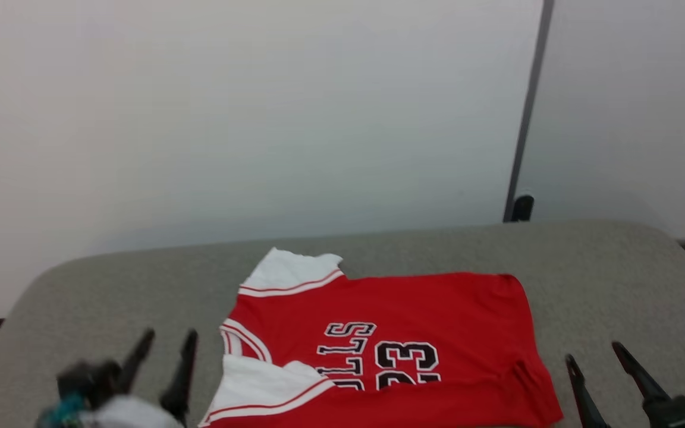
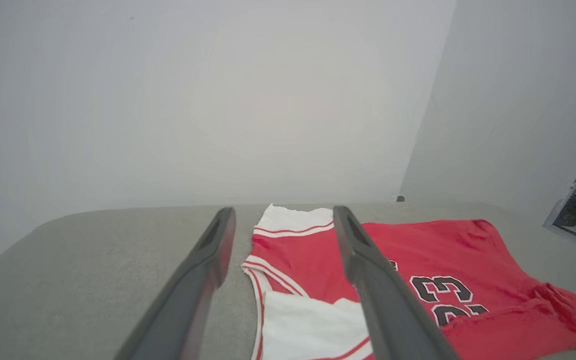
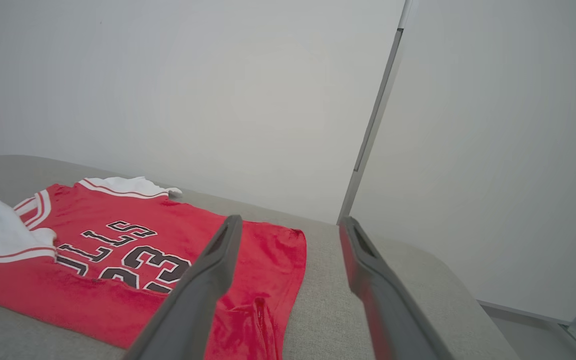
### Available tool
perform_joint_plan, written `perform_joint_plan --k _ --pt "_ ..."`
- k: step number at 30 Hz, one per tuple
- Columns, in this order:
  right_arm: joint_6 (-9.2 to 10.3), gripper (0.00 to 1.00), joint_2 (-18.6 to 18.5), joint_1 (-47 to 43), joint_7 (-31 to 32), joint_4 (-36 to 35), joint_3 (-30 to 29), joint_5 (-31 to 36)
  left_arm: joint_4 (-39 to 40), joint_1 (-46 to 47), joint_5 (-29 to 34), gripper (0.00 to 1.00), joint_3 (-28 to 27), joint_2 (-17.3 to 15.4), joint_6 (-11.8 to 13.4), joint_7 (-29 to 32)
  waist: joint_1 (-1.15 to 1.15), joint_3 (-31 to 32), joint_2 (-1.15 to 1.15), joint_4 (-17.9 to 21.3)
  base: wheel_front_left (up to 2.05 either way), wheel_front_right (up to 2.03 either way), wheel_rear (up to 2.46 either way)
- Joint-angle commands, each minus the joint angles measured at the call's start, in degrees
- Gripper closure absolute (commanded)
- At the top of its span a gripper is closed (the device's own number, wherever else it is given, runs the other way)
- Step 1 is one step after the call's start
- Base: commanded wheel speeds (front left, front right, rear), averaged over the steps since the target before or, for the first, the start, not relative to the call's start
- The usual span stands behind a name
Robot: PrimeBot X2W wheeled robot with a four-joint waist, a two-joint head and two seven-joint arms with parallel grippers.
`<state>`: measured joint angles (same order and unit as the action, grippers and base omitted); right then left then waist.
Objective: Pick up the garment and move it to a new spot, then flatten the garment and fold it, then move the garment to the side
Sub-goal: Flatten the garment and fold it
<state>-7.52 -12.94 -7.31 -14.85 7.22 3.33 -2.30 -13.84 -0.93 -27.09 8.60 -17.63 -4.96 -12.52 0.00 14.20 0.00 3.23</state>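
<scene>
Checker: Where is the garment [image 1: 390, 333] found, and how are the jaws set?

Planner: It is spread across the grey table [image 1: 616, 267], collar and white sleeves toward the left, hem toward the right. Its near edge appears to be doubled over the lettering, so a first fold is judged made. The left gripper [image 1: 170, 334] is high above the table on the sleeve side, the right gripper [image 1: 592, 351] equally high on the hem side. Both are spread wide and nothing is gripped.

Checker: How should the next fold be handled?

Planner: Both layers should be pinched together at each end, low against the table. The ends should be lifted evenly and carried over in step, so that no slack is dragged and the puckered hem corner is not creased further.
</scene>
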Motion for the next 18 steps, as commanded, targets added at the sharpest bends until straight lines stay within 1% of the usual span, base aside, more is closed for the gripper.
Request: perform_joint_plan --k 1,4,6,8,13,15,18 --pt "0.06 0.00 -0.2 1.4 0.0 -0.3 0.7 0.3 -1.1 2.9 -0.8 0.00 -0.1 -1.2 -0.8 1.4 0.00 -3.9 0.00 3.6 0.00 0.00 0.00" --pt "0.06 0.00 0.1 3.2 0.0 -0.6 1.5 -0.1 -3.7 9.5 -2.7 0.00 0.6 -4.2 -1.8 6.1 0.00 -7.0 0.00 5.1 0.00 0.00 0.00" --pt "0.06 0.00 0.4 3.9 0.0 -0.8 2.0 -0.1 -5.4 14.4 -5.0 0.00 1.2 -5.3 -2.2 9.8 0.00 -9.0 0.00 5.7 0.00 0.00 0.00" --pt "0.06 0.00 0.5 4.6 0.1 -1.1 2.7 0.2 -7.2 19.1 -7.4 0.00 2.0 -6.7 -2.5 14.2 0.00 -11.2 0.00 6.3 0.00 0.00 0.00" --pt "0.06 0.00 0.9 6.2 0.3 -2.2 3.7 0.0 -10.3 31.7 -11.6 0.00 6.2 -10.8 -2.6 24.3 0.00 -17.1 0.00 7.4 0.00 0.00 0.00" --pt "0.06 0.00 1.1 7.4 0.2 -2.9 4.0 0.3 -11.6 37.1 -11.9 0.00 7.1 -12.8 -2.6 28.0 0.00 -20.5 0.00 7.8 0.00 0.00 0.00" --pt "0.06 0.00 1.8 9.0 0.0 -3.7 4.0 0.4 -14.5 44.7 -12.2 0.00 7.5 -13.2 -2.4 32.8 0.00 -25.0 0.00 8.3 0.00 0.00 0.00"
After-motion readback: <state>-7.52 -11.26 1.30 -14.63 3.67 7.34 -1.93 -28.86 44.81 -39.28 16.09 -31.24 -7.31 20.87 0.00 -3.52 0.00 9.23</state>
